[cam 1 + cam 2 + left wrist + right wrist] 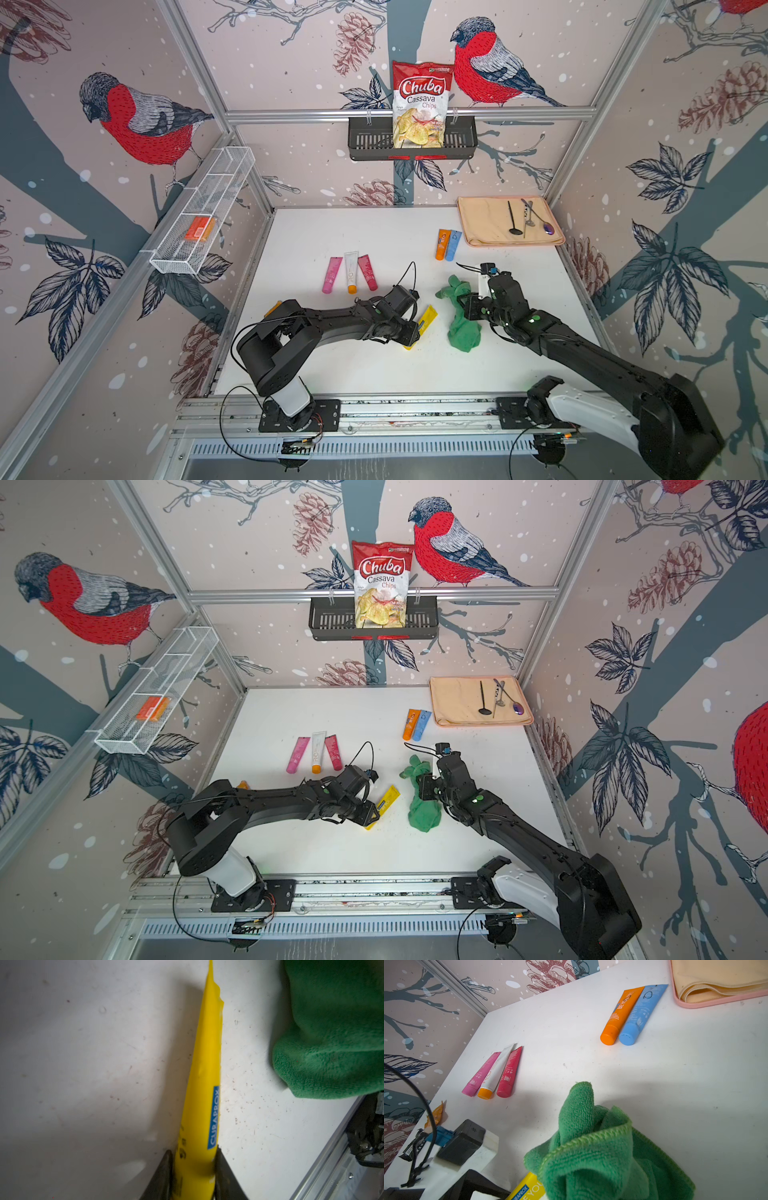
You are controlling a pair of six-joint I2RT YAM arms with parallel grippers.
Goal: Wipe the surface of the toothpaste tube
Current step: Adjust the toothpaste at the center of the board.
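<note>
Clamping in at the near side, the left gripper (194,1178) has its two dark jaws pressed against either side of the yellow plastic toothpaste tube (204,1076). It grips low, near the cap end, and that looks deliberate: the long flat body juts out free for wiping. Whether the tube is lifted clear of the white tabletop (332,365) or rests on it, I cannot tell. Just beside it, the right gripper (463,304) is closed on a bunched green microfibre cloth (463,332), a loose wad hanging down as a ready pad. Bare table shows between cloth and tube in the left wrist view, so no wiping contact yet. One arm steadies and the other should sweep across next. Further out, a pink, a white and a red tube lie in a tidy row (351,272), and an orange and blue pair (448,245) lies beyond, all well apart from the action. At the back sits a folded beige towel (486,224) carrying utensils, and a red-and-white chips bag (419,104) stands in the black wall basket (365,139).
</note>
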